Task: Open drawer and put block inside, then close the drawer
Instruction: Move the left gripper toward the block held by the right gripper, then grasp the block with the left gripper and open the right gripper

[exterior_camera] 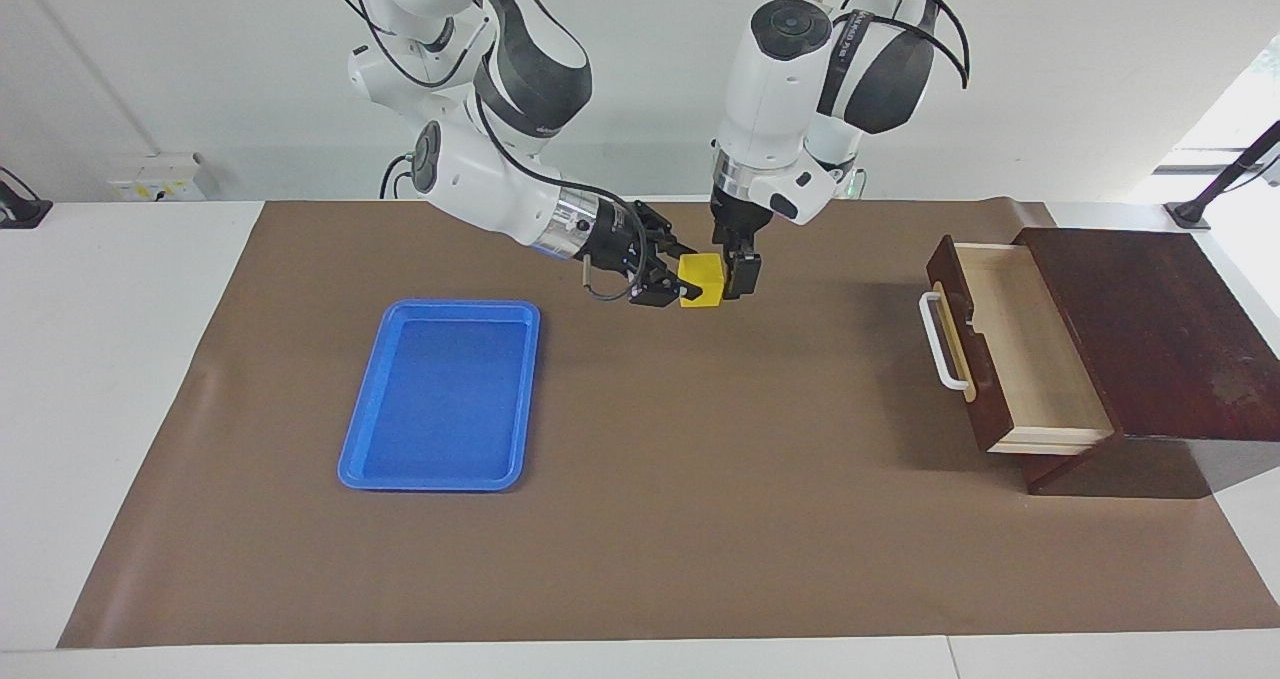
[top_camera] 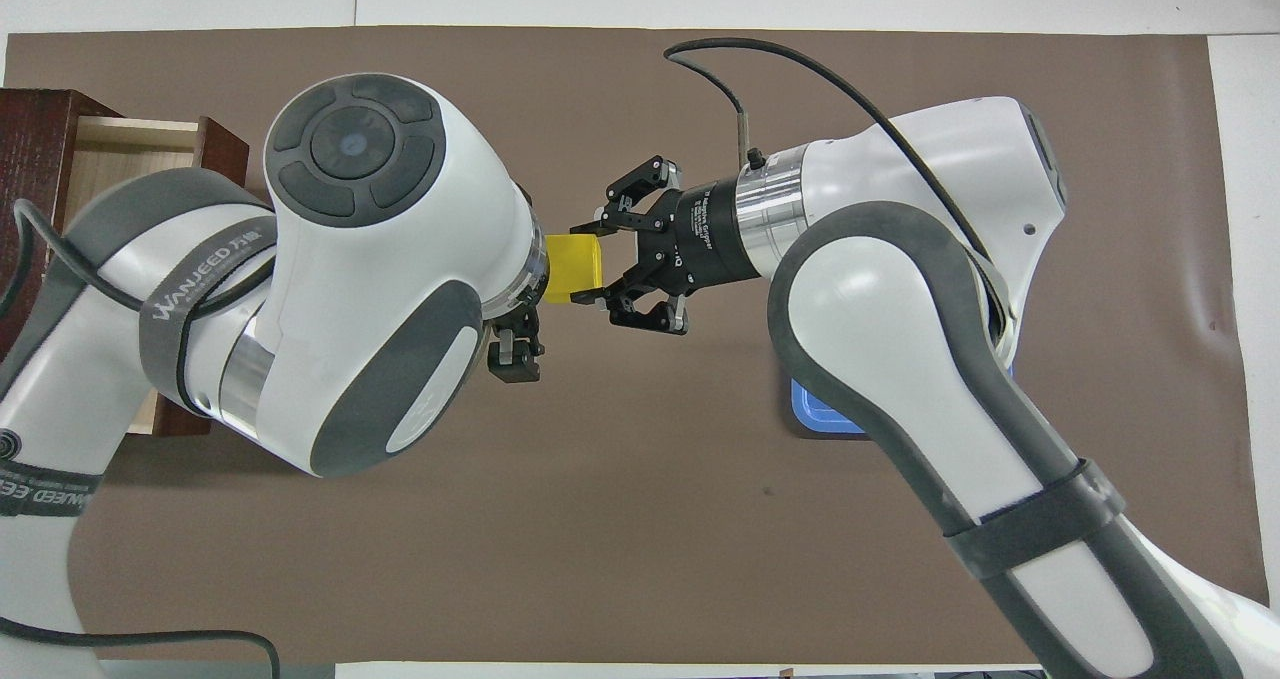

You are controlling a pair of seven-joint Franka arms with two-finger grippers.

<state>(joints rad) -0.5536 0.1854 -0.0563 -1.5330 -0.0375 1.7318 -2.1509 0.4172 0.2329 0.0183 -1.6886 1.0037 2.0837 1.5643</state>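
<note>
Brown paper covers the white tabletop (exterior_camera: 120,379), and the two arms meet above its middle at the block.
Toward the right arm's end lies a flat blue tray (exterior_camera: 440,394), with nothing on it. Over the paper beside the tray, the right tool (exterior_camera: 678,284) reaches in sideways from its arm with its fingertips pressed on the yellow block (exterior_camera: 702,281), holding it in the air. Just beside it the left tool (exterior_camera: 738,274) hangs straight down from its arm, its fingers spread wide at the block's other face; whether they touch the block cannot be told, and in the overhead view the left arm's wrist covers most of that tool. Toward the left arm's end stands the dark wooden box (exterior_camera: 1150,329) with the drawer (exterior_camera: 1020,349) pulled out, its pale inside bare and its white handle (exterior_camera: 940,339) facing the middle of the tabletop.
</note>
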